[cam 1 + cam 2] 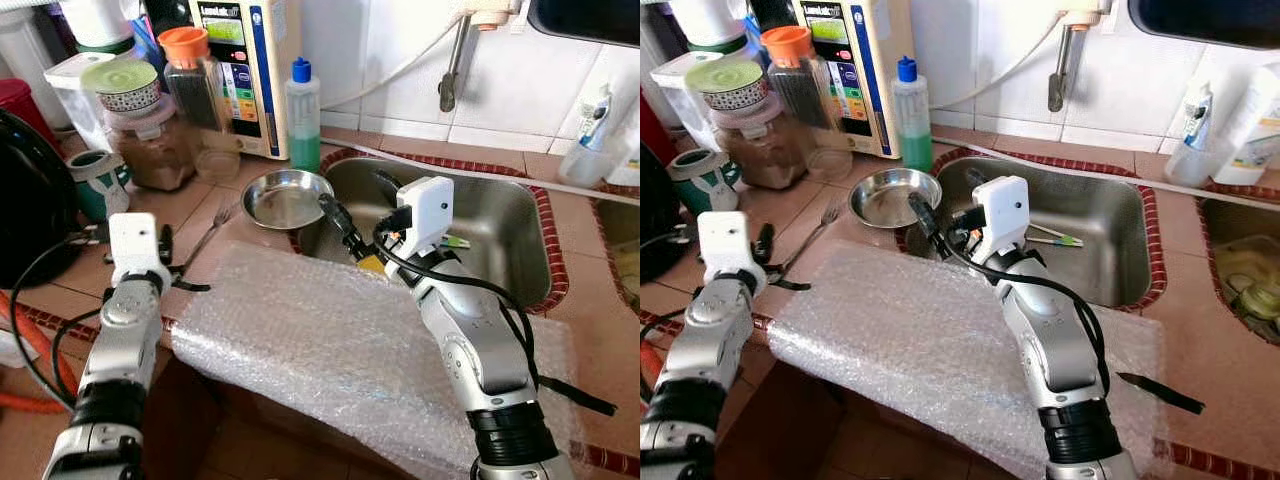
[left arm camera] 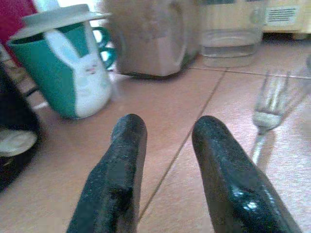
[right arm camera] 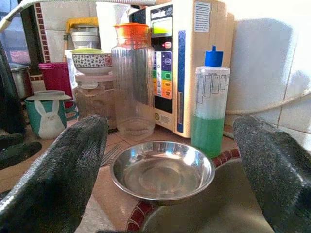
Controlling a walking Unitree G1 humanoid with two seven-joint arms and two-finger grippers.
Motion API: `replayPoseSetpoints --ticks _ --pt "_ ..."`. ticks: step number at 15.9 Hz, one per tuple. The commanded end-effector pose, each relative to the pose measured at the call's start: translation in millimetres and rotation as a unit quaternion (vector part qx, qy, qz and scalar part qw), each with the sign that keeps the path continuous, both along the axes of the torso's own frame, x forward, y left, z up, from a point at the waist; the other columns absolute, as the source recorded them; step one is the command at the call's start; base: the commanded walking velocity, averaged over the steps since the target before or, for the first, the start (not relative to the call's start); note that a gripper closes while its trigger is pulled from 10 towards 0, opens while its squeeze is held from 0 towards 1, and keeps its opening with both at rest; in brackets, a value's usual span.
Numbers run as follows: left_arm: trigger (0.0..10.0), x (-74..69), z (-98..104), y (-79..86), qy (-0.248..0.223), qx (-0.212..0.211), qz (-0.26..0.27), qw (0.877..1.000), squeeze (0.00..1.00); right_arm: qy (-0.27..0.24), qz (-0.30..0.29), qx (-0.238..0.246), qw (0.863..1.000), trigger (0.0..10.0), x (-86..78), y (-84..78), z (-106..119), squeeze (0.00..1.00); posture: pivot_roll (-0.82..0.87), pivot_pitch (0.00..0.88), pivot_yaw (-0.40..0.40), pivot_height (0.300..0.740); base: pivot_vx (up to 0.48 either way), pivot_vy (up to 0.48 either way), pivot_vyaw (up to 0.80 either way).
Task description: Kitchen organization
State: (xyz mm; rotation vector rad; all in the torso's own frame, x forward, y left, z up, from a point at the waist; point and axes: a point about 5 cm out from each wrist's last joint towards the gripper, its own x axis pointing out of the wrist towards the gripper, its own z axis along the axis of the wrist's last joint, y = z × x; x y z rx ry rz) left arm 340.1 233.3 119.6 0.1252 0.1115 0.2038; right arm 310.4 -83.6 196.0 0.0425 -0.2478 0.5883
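Bubble wrap (image 1: 330,340) before unreadably labelled dispenser (image 1: 245,70)

Steel bowl (image 3: 163,172) reachable between tool fingers (image 3: 56,170) (bottle (image 3: 210,102) behind).

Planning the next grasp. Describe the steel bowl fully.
The steel bowl is small, round, shallow and shiny, with a flat bottom and a flared rim. It looks empty and sits upright on the tiled counter, at the sink corner, overlapping its edge. A fork lies just beside it. The open right gripper faces it, not touching.
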Motion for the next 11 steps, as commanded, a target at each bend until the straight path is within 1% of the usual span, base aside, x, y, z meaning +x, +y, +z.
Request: replayPoseSetpoints --ticks 1,3,5,7,8,9,11 --pt "10.0 3.2 1.8 6.6 0.014 0.007 -0.002 1.0 1.0 -0.008 0.0 0.001 1.0 10.0 0.8 0.9 4.1 0.0 0.06 0.027 0.077 0.74 0.0 0.0 0.0" --pt "10.0 6.8 3.3 8.4 0.024 -0.001 -0.019 1.0 1.0 -0.008 -0.001 -0.001 1.0 10.0 0.5 0.4 3.7 0.0 0.06 0.024 0.082 0.74 0.0 0.0 0.0" --pt "10.0 9.5 4.6 5.2 0.034 -0.009 -0.057 0.998 1.0 -0.008 -0.003 -0.002 1.0 10.0 0.3 -0.3 3.1 0.0 0.06 0.024 0.083 0.74 0.0 0.0 0.0" --pt "10.0 10.8 7.2 7.1 0.033 -0.009 -0.055 0.998 1.0 -0.008 -0.003 -0.002 1.0 10.0 0.2 0.0 3.1 0.0 0.06 0.025 0.084 0.74 0.0 0.0 0.0" --pt "10.0 11.2 8.2 6.5 0.029 -0.015 -0.059 0.998 1.0 -0.008 -0.003 -0.002 1.0 10.0 0.2 0.2 3.1 0.0 0.06 0.026 0.085 0.74 0.0 0.0 0.0" --pt "10.0 12.3 8.1 2.7 0.029 -0.033 -0.079 0.996 1.0 -0.008 -0.003 -0.003 1.0 10.0 0.0 0.4 2.4 0.0 0.06 0.027 0.084 0.74 0.0 0.0 0.0" --pt "10.0 11.9 5.3 -2.6 0.035 -0.037 -0.097 0.994 1.0 -0.007 -0.002 -0.003 1.0 10.0 -0.2 0.7 1.9 0.0 0.06 0.03 0.086 0.74 0.0 0.0 0.0"
